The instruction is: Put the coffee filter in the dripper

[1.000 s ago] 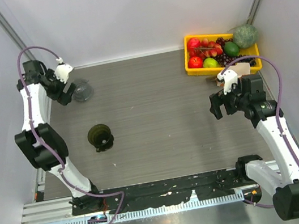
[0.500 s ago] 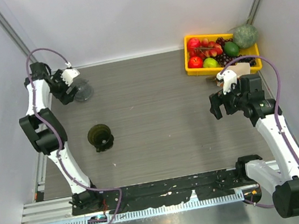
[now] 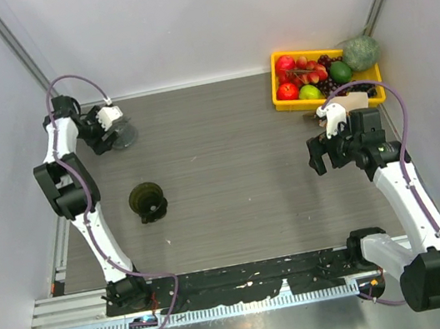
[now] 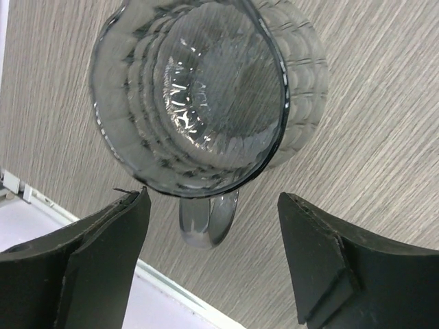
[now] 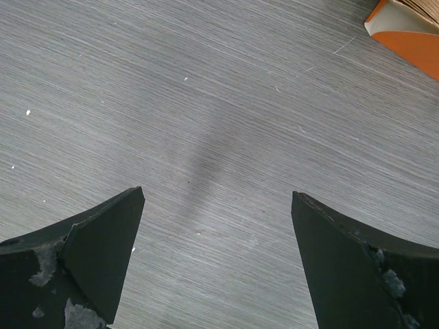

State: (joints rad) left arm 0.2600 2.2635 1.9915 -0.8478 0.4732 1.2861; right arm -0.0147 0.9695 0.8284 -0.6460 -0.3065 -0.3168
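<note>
Coffee filter (image 5: 413, 8), thin tan-brown ribbed paper, shows only as a sliver at the far-right corner of the right wrist view, lying against an orange edge; from overhead the right arm hides most of that spot, just near of the yellow plastic fruit basket (image 3: 279, 96). Right pincer (image 5: 216, 253) hangs spread wide over the bare grey wood-grain surface (image 3: 225, 147), holding nothing, with the filter off to its far right; that's the one to go for it, I'd say. Left pincer (image 4: 212, 253) is spread too, a finger either side of the handle (image 4: 206, 221) of the translucent grey ribbed cup (image 4: 199, 103) in the far-left corner; wrong vessel, and nothing pinched. Small dark olive-black round dripper (image 3: 147, 200) sits alone at near left, well apart from both pincers.

To do the fetch well: swing far and right, come down on one free edge of the paper, and pinch lightly so the cone isn't crushed; watch the basket wall just beside it. After that a wide open lane runs left across the middle to the dripper; room looks tight only at the sides, where the white walls (image 3: 1, 167) stand close to both arms.
</note>
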